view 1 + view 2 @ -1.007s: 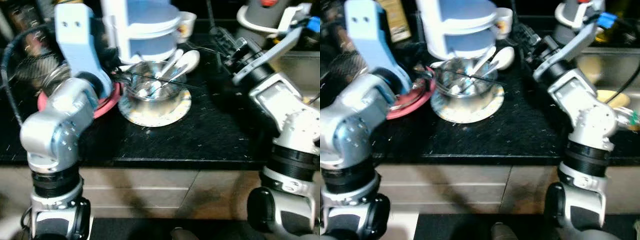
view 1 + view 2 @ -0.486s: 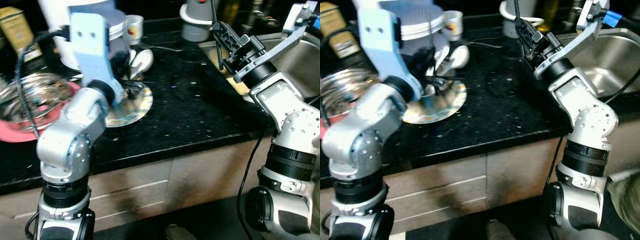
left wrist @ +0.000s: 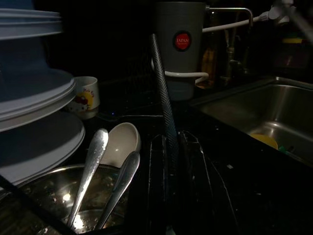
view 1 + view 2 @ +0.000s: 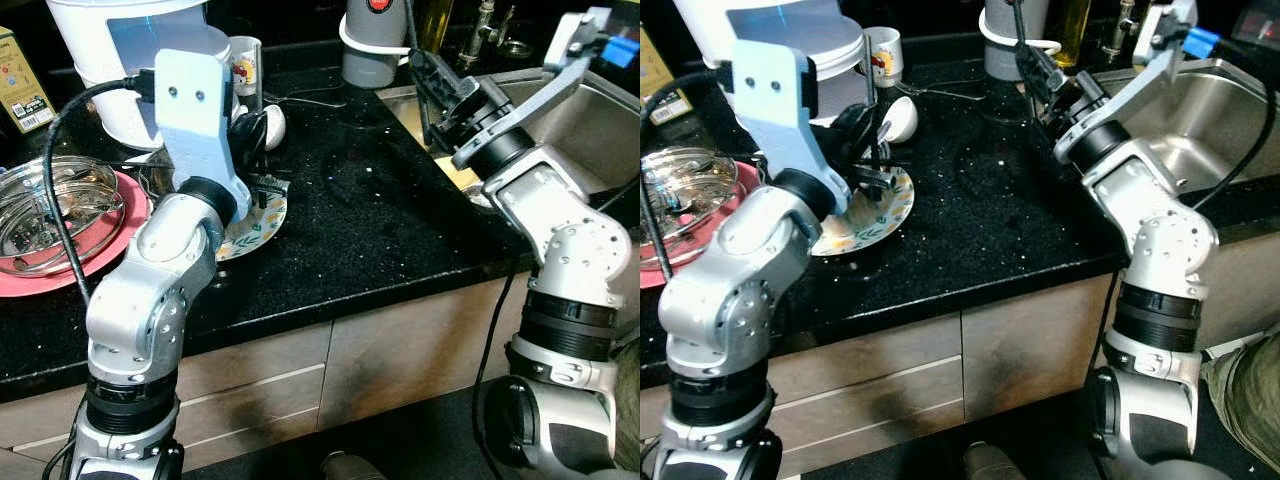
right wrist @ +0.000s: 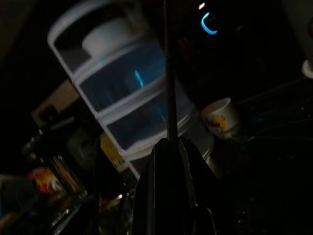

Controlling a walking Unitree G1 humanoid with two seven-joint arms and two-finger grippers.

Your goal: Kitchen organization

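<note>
Left claw [image 4: 874, 165], grip unreadable, stays over floral plate [image 4: 888, 205]; camera has swung toward sink [image 4: 1225, 110], so dishes likely head there next.

On the counter [image 4: 380, 215]: one white tiered container [image 4: 125, 60], one printed cup [image 4: 245, 65], one flowered plate [image 4: 255, 215], one pink plate [image 4: 100, 250] carrying one steel dish [image 4: 45, 210], one yellow box [image 4: 22, 85], one grey jug [image 4: 375, 45]. One sink [image 4: 600, 110]. Left wrist view: two metal spoons [image 3: 93, 171], one white ladle-shaped spoon [image 3: 122, 144], one steel bowl [image 3: 54, 191]. Two robot arms.
</note>
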